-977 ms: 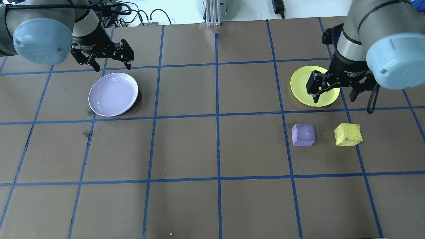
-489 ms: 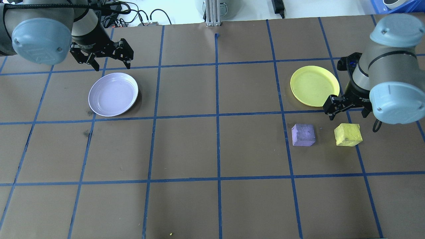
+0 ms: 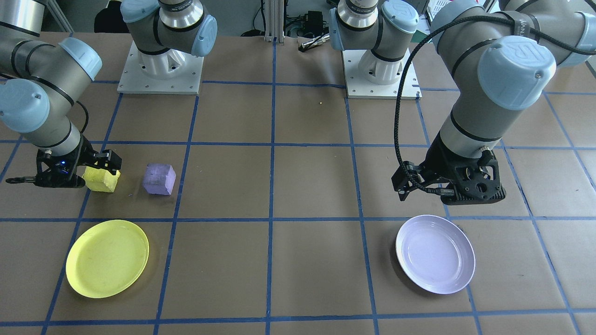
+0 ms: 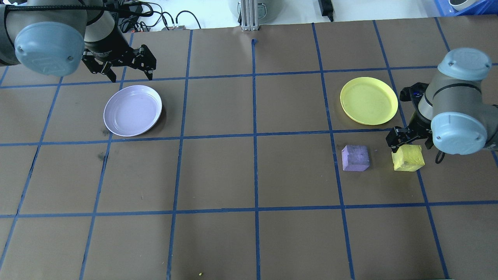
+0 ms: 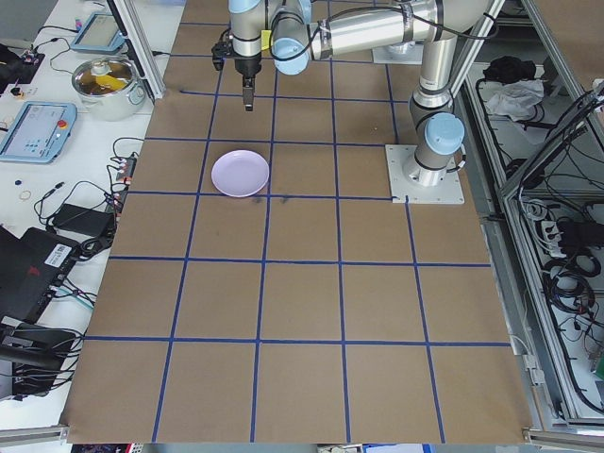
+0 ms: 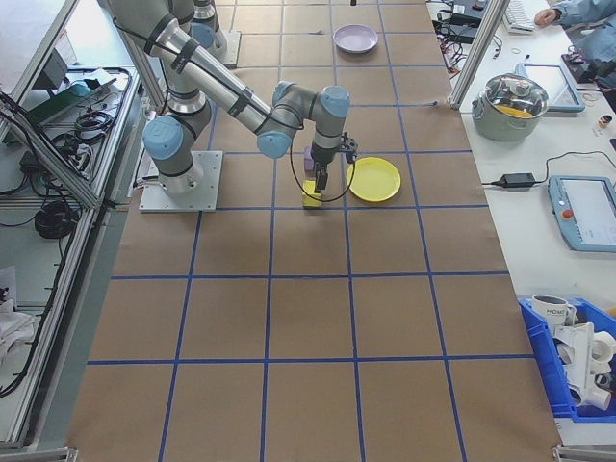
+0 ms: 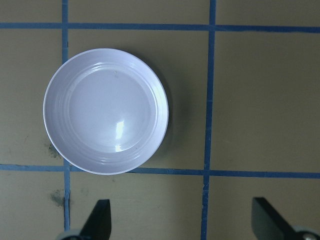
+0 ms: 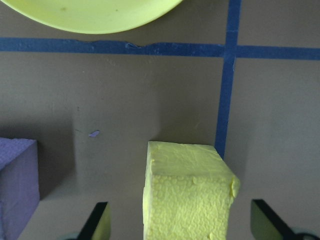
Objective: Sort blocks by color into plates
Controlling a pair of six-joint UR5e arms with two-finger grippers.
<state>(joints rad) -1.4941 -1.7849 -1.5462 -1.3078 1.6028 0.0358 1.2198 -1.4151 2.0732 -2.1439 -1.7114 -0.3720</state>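
The yellow block (image 4: 408, 159) lies on the table just near of the yellow plate (image 4: 369, 100), with the purple block (image 4: 355, 158) beside it. My right gripper (image 4: 409, 144) is open and low over the yellow block. In the right wrist view the block (image 8: 187, 195) stands between the two spread fingertips (image 8: 100, 222), and I cannot tell whether they touch it. The lavender plate (image 4: 132, 111) holds nothing. My left gripper (image 4: 130, 76) hovers open just beyond it, and the plate (image 7: 106, 111) is in the upper left of the left wrist view.
Blue tape lines grid the brown table. Both arm bases (image 3: 160, 70) stand at the robot's edge. Cables (image 4: 171, 19) and an aluminium post (image 4: 249, 15) lie past the far edge. A side bench carries a pot (image 6: 517, 101) and a tablet (image 6: 582, 207).
My right gripper has swung from above the yellow plate toward the robot and come down around the yellow block. The left arm, the plates and both blocks have not moved.
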